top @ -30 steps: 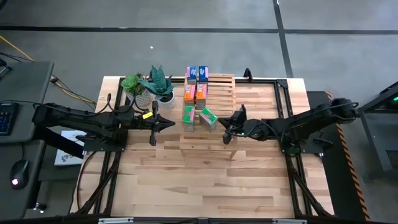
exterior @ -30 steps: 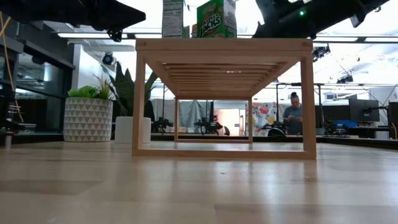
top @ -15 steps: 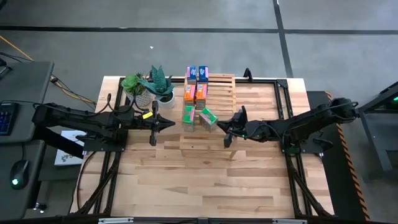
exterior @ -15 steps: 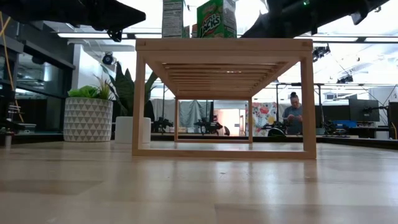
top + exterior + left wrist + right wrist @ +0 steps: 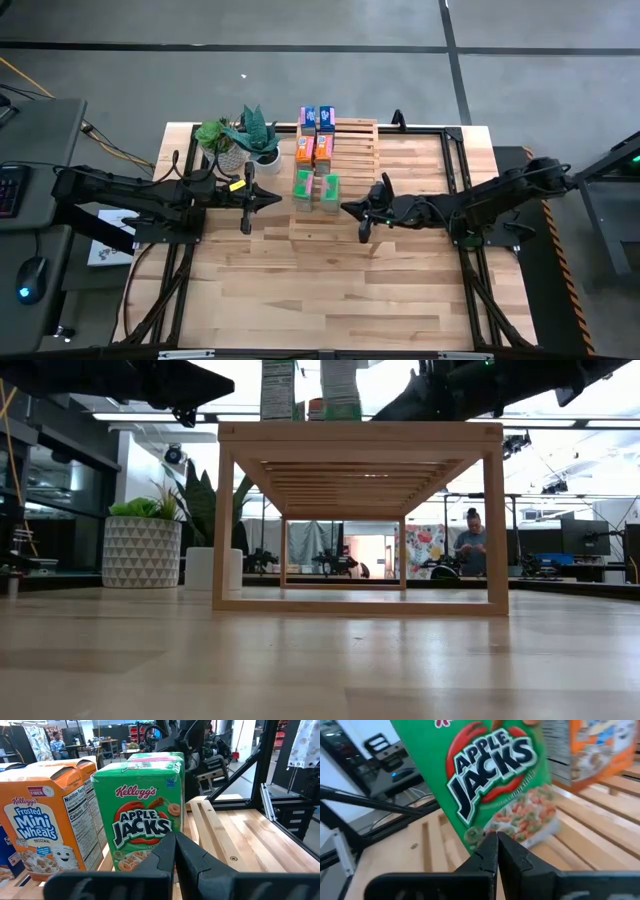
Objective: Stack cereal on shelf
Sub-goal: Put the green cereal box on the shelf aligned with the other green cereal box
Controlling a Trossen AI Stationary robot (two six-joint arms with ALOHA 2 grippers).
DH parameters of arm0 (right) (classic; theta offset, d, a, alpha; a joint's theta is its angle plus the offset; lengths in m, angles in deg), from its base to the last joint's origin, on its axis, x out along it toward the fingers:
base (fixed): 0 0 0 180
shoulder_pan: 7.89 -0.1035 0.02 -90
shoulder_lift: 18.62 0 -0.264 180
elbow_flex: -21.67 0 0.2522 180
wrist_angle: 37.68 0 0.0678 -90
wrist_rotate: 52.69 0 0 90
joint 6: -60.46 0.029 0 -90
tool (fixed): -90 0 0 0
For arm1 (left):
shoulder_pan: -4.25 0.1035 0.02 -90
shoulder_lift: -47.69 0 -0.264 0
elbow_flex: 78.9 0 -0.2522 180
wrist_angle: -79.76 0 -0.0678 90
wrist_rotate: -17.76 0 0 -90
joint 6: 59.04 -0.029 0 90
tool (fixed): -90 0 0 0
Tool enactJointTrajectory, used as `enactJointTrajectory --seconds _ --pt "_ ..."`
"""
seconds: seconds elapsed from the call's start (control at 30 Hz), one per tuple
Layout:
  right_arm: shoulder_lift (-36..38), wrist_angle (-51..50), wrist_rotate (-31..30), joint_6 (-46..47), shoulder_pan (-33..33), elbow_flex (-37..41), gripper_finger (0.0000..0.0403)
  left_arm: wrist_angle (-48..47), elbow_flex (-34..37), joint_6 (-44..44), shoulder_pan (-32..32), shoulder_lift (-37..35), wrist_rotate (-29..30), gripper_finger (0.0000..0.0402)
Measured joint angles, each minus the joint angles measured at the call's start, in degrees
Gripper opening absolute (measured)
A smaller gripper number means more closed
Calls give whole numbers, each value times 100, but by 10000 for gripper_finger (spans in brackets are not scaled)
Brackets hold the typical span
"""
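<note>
The light-wood slatted shelf stands mid-table, and six cereal boxes stand upright on its left part. Two blue boxes are farthest, two orange ones in the middle, and two green ones nearest. My right gripper is shut over the shelf, just right of the right-hand green box. My left gripper is shut and hovers off the shelf's left edge. It points at the left green box without touching it. My right gripper pushes the right-hand green box with its shut fingertips. They meet the broad printed face near its bottom edge, coming about level from the table's right. The box stands upright on the slats beside the other green box.
Two potted plants stand left of the shelf's far end. Black frame rails run along the table's sides. The shelf's right half is bare slats. A person sits in the room beyond the table.
My right gripper has moved toward the table's near edge along the shelf, staying shut. The right-hand green box stood skewed a second ago. It has turned about and shifted left, and now stands square next to the other green box.
</note>
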Motion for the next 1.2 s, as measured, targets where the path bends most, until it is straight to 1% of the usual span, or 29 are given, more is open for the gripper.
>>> enactJointTrajectory --seconds 0.1,0.33,0.43,0.6,0.73,0.93,1.1,1.2 --pt "-62 158 46 -68 -2 0 0 0 0 1 0 0 0 0" --pt "-62 132 48 -85 0 0 0 -3 0 2 0 0 -2 0" --pt "-62 95 -164 -84 28 0 0 -3 0 2 0 1 -2 0" --pt "-84 -481 -262 67 134 -261 0 -1 0 2 0 0 -2 0" --pt "-363 -621 -370 23 133 -494 0 2 0 2 0 0 -2 0" --pt "-752 -931 -282 -116 168 -919 0 14 0 2 0 0 -2 0" --pt "-784 -1260 -301 -112 164 -1126 0 -54 0 2 0 0 -2 0" --pt "-781 -1439 -464 -112 164 -1128 0 -103 0 2 0 2 -2 0"
